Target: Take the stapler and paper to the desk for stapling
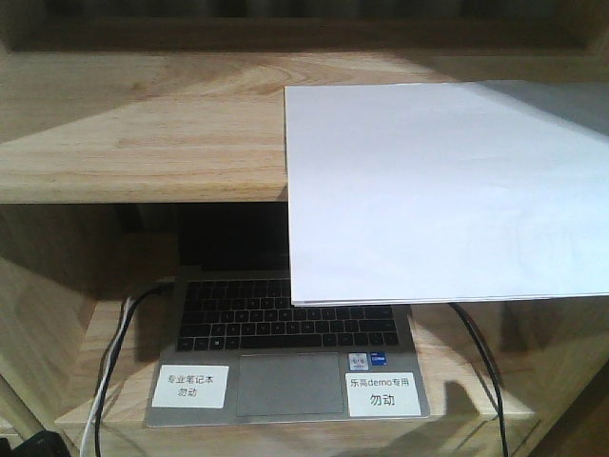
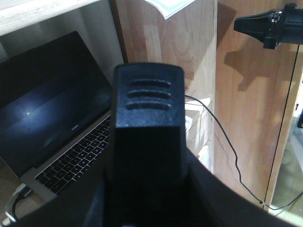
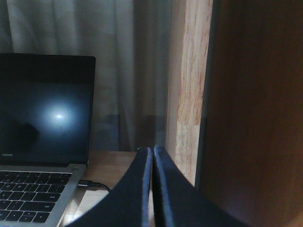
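The paper [image 1: 447, 190], a thin white stack, lies on the upper shelf board [image 1: 143, 124] and overhangs its front edge above the laptop. One corner of the paper [image 2: 166, 6] shows at the top of the left wrist view. The black ridged end of the stapler [image 2: 148, 94] fills that view's middle, held by my left gripper [image 2: 148, 156], which is shut on it from both sides. My right gripper [image 3: 153, 150] is shut with nothing between its fingers, beside the shelf's right upright. The right gripper [image 2: 241, 23] points level toward the back of the shelf, apart from the paper. The desk is out of view.
An open laptop [image 1: 285, 352] with a dark screen sits on the lower shelf and carries two white labels [image 1: 191, 385]. Cables [image 1: 114, 352] run from its sides. A wooden upright [image 3: 191, 85] and a brown side panel [image 3: 255, 113] stand close on the right. A grey curtain [image 3: 128, 71] hangs behind.
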